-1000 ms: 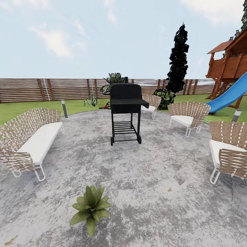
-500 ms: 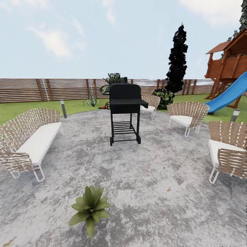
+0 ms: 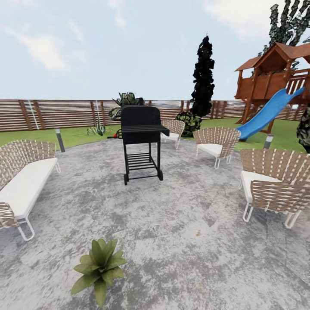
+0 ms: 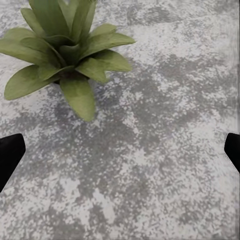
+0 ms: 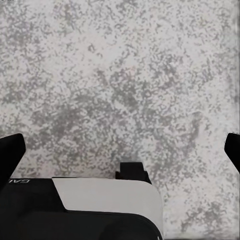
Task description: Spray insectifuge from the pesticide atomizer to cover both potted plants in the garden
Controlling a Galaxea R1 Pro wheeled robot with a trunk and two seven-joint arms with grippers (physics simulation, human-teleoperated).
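One potted plant [image 3: 98, 268], a low rosette of broad green leaves, stands on the grey paving close in front of me, left of centre. It also appears in the left wrist view as the potted plant [image 4: 65, 47], a short way beyond the fingertips. My left gripper [image 4: 120, 157] hangs open over bare paving, with nothing between its dark fingertips [image 4: 10, 155]. My right gripper [image 5: 120, 150] is open too, above mottled paving and my own black-and-white base [image 5: 100, 210]. The pesticide atomizer is out of view.
A black grill [image 3: 140, 140] stands mid-patio. A woven sofa [image 3: 19, 185] lines the left side and woven chairs [image 3: 215, 144] [image 3: 275, 185] the right. Behind them are lawn, a slatted fence [image 3: 56, 113], a dark tree [image 3: 202, 82] and a playhouse with a blue slide [image 3: 265, 114].
The whole head view has shifted left, so the camera has turned right: more of the playhouse and right chair shows, less of the sofa. Nothing in the scene itself has moved.
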